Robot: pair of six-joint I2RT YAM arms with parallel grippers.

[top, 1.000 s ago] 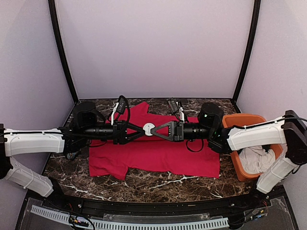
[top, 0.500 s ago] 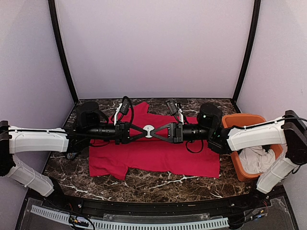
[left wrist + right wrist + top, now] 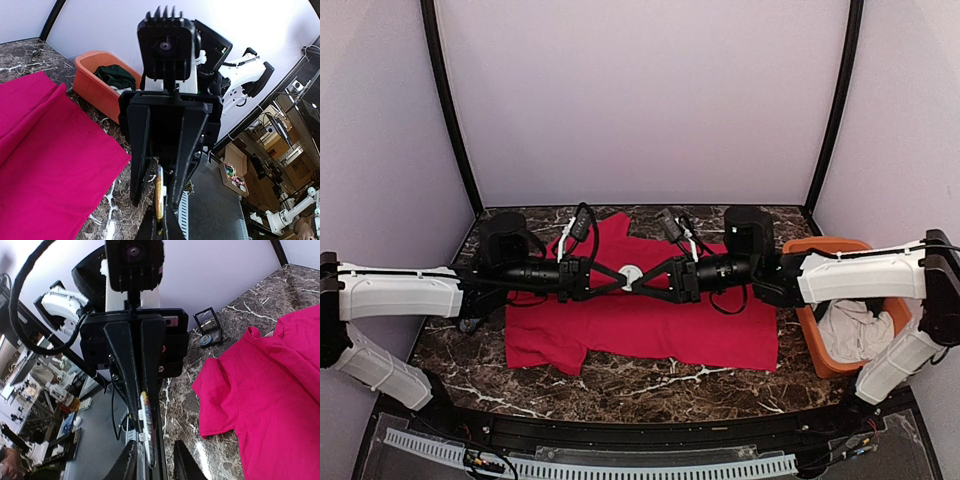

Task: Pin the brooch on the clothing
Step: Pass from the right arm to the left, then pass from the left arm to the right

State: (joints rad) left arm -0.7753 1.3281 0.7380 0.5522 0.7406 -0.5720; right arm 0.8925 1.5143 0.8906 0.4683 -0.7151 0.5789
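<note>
Changes since a second ago: left gripper (image 3: 622, 277), then spread in a wide V, now has its fingers pressed together on the left edge of the brooch (image 3: 631, 275). Right gripper (image 3: 642, 278), then clamped on the same disc, now stands with jaws parted a little, flanking the brooch rather than squeezing it — the right wrist view shows a gap beside the disc. The brooch, white and round, sits a shade nearer in the top view than before, and the right arm's wrist housing has swung left and farther off. T-shirt (image 3: 640, 335), bright red, unmoved: flat on the marble table (image 3: 650, 385), collar to the left, below the raised brooch and both grippers. Bin (image 3: 840, 247), orange, at the right end of the table, holds a white cloth (image 3: 855, 335) and a dark green garment (image 3: 116, 76). Box (image 3: 207, 326), small, black, lid open, stands at the far left past the shirt's sleeve. Hard to make out: both wrist views give the brooch edge-on only, so its face and pin cannot be told. The left gripper's own fingertips show at the lower edge of its view. The shirt's middle lies hidden under the arms — and the box's contents are too small to name.
</note>
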